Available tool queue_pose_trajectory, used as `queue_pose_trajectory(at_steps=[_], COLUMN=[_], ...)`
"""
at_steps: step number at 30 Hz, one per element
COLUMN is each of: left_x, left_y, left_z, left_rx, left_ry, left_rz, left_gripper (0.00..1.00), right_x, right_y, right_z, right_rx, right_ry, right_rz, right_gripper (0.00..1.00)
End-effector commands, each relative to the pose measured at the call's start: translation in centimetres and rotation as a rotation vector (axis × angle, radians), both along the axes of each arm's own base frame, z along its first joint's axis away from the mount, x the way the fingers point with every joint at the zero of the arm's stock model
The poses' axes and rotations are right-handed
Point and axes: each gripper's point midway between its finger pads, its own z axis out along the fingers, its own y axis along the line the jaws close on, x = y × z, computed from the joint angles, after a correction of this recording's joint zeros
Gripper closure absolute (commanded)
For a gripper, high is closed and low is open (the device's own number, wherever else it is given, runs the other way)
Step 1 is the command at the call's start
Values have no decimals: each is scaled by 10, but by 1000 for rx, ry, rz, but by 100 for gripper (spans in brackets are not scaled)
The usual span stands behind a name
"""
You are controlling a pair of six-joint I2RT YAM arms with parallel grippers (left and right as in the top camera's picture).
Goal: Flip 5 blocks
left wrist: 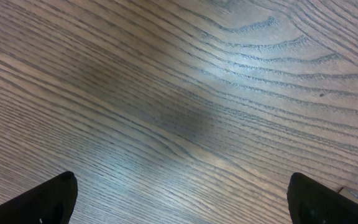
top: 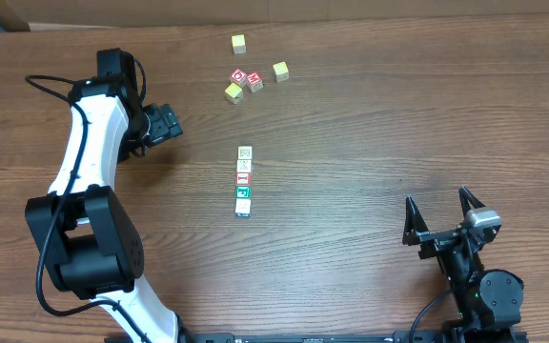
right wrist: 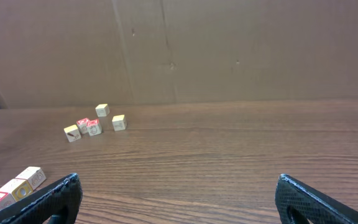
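While jaws gape, blocks (top: 244,179) stand in line

With jaws wide and empty, the left gripper (top: 168,125) hangs left of the blocks, a tight row at the middle of the table (top: 370,114). The right gripper (top: 437,205), equally wide, holds nothing.

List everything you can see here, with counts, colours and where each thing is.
Alphabet blocks: five, pale with red or green print, tight row mid-table.
Yellow cubes: three, yellow-topped, loose cluster at far side.
Red cubes: two, red with white marks, inside that cluster.
Table: one, brown wood grain, underneath everything.
Cardboard wall: one, brown, behind the table.
Left arm: one, white and black, left side.
Left fingers: two, black, open over bare wood.
Right fingers: two, black, open, near right corner.
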Motion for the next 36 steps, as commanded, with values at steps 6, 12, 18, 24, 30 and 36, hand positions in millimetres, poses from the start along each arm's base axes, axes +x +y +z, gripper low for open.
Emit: queue_pose_trajectory(at_steps=[6,12,18,24,30,36], left_x=[4,4,4,4,4,5], left_y=[1,0,0,0,0,-10], left_z=[11,11,11,11,11,22], left_rx=[15,15,15,15,15,18], left_ry=[-28,-28,-28,-28,-28,-55], left_rz=[0,-1,-1,0,-1,-26], left_gripper=[0,0,0,0,0,0], right_x=[0,0,0,0,0,0], right_y=[-2,-2,-2,-2,-2,-2], right_z=[-2,-2,-2,-2,-2,-2], right_rx=[-4,-4,-4,-4,-4,-4], right_ry=[-4,-4,-4,-4,-4,-4], right_rz=[-9,-9,-9,-9,-9,-9], right_gripper=[0,0,0,0,0,0])
